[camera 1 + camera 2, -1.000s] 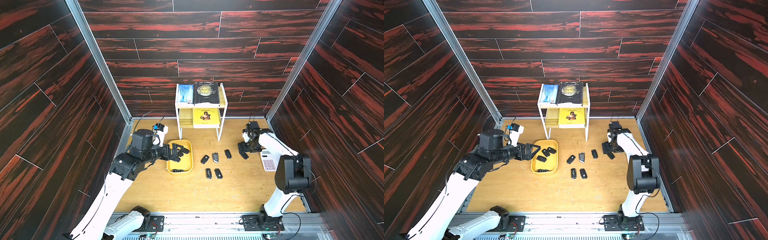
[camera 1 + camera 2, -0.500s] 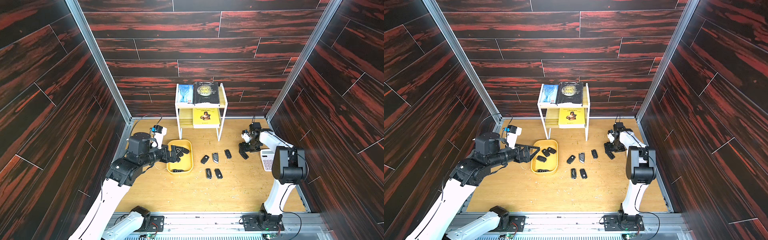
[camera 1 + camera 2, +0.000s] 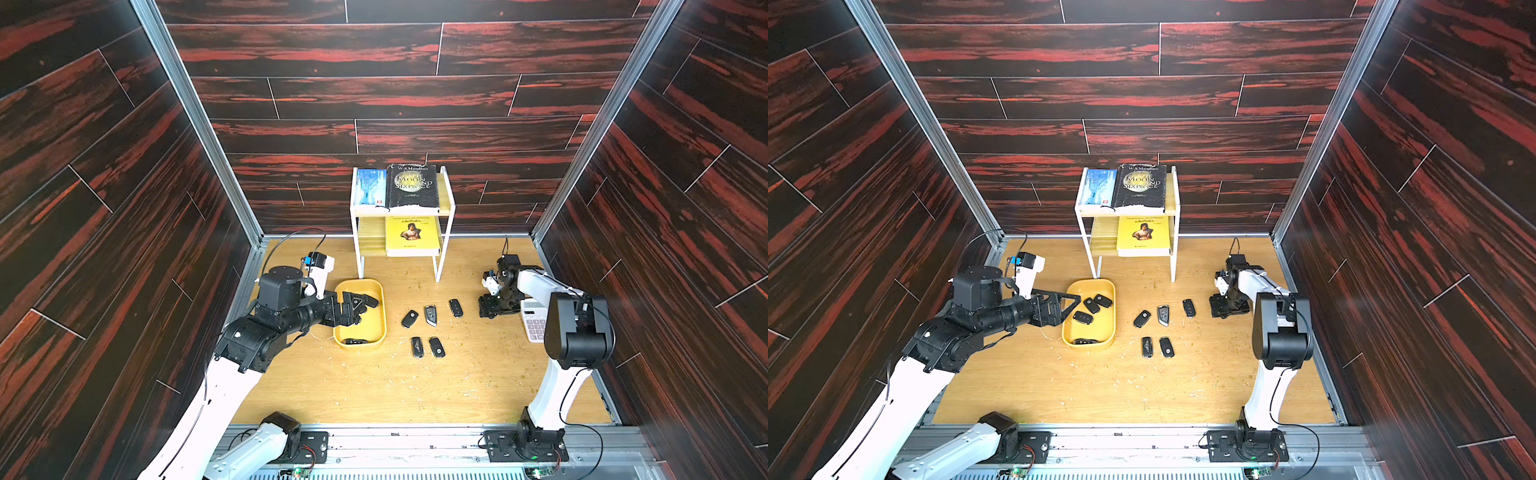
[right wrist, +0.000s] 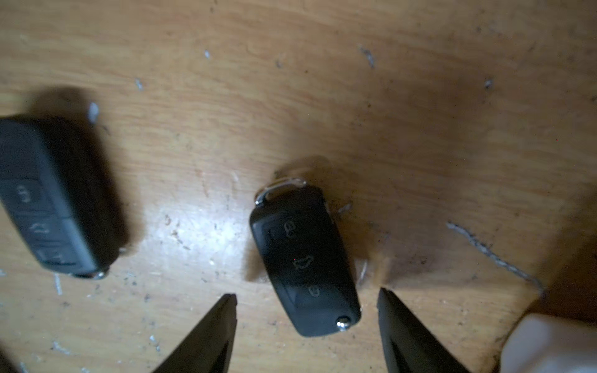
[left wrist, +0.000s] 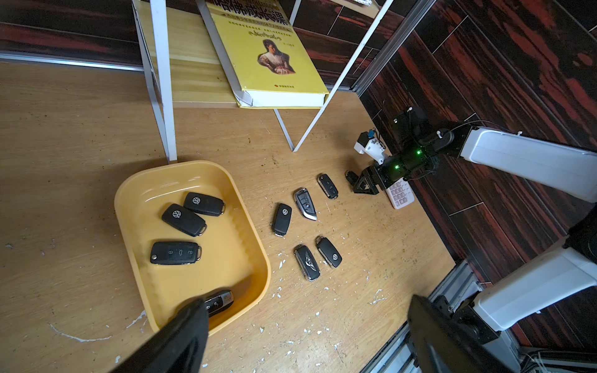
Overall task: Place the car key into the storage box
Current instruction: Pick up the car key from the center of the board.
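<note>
**Bimanual tabletop, read near to far.** Nearest the arm bases the wooden table (image 3: 374, 386) carries no keys; next lies a pair of loose fobs (image 3: 417, 347), side by side; level with them begins the storage box (image 5: 226, 258), a shallow yellow tray holding four fobs; the left gripper (image 3: 1067, 309) hangs over the rim on its own arm's side, jaws spread wide and empty; beyond the pair runs a row of three fobs (image 3: 431, 316); past that row's far end the right gripper (image 4: 307, 297) points down at the car key (image 4: 303, 258), which lies flat on the table, well apart from the box and near a white calculator (image 3: 534, 324); its jaws stand spread, one tip on each side of the key's stud end, neither seen to touch it; at the back stands the white book shelf (image 3: 436, 266). Step in hand, as judged: the grasp. The next move calls for closing squarely across the key's narrow width, lifting clear of the neighbouring fob, then carrying it over the row to a bare part of the box.
</note>
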`<state>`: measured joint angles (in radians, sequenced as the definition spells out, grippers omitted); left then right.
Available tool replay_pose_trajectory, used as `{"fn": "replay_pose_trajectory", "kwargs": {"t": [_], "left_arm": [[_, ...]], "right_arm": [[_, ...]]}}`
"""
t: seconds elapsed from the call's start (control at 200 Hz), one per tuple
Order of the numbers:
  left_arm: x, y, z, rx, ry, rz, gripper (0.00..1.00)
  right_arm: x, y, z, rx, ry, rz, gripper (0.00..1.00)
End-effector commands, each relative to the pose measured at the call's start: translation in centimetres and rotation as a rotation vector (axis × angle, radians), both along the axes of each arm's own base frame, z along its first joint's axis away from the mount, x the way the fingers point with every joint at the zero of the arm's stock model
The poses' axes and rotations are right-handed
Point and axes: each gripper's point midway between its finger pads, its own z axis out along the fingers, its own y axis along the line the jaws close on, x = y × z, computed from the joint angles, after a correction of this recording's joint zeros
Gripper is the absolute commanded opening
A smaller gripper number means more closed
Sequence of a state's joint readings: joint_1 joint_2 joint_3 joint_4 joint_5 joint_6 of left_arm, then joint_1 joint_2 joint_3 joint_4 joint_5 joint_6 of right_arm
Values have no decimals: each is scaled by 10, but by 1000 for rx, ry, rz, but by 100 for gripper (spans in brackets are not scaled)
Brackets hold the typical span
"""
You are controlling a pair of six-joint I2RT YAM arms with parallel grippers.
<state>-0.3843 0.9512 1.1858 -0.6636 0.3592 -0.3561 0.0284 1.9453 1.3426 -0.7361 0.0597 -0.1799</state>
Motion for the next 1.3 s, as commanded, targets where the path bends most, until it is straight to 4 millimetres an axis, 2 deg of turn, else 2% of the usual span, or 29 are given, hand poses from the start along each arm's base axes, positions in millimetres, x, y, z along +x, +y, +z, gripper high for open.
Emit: {"fn": "replay_pose_trajectory", "kwargs": {"t": [0.0,0.406,0.631,0.716,0.777,0.867,0.922,0.997,1.032,1.062,1.147,1.182,1.222,1.232,1.242,1.252,1.298], "left_arm": [[-3,4,3,0,-21,5,100],[-3,3,-2,2,-5,5,100],[-2,3,-3,1,0,9,100],[1,5,-4,3,0,24,100],[2,6,-6,6,2,38,100],[8,10,-13,3,15,80,98],[12,12,-20,-5,34,112,97],[16,13,-29,-12,52,136,96],[18,19,-37,-10,72,186,96],[26,23,-32,-33,44,236,96],[26,18,-38,-25,25,201,96],[23,14,-40,-25,15,169,91],[20,6,-41,-26,-28,107,80],[19,4,-41,-27,-45,88,84],[19,2,-41,-29,-65,74,94],[18,-1,-41,-35,-84,53,99],[15,-11,-42,-47,-180,-16,100]], "right_arm": [[4,2,-6,9,20,-1,66],[7,7,-25,34,66,4,57],[6,10,-30,48,98,6,26],[3,9,-31,43,106,5,20],[2,11,-30,55,107,6,12],[5,11,-26,56,95,-3,8],[10,14,-16,70,67,-13,6],[22,21,7,118,7,-28,6],[27,26,21,147,-25,-35,7],[31,30,33,172,-51,-42,7],[36,50,72,292,-131,-49,9],[35,58,87,345,-162,-49,9],[32,67,105,397,-194,-44,9],[32,69,108,412,-198,-43,10],[30,71,112,427,-206,-41,10],[29,74,115,442,-210,-40,10],[22,84,132,516,-235,-31,10]]}}
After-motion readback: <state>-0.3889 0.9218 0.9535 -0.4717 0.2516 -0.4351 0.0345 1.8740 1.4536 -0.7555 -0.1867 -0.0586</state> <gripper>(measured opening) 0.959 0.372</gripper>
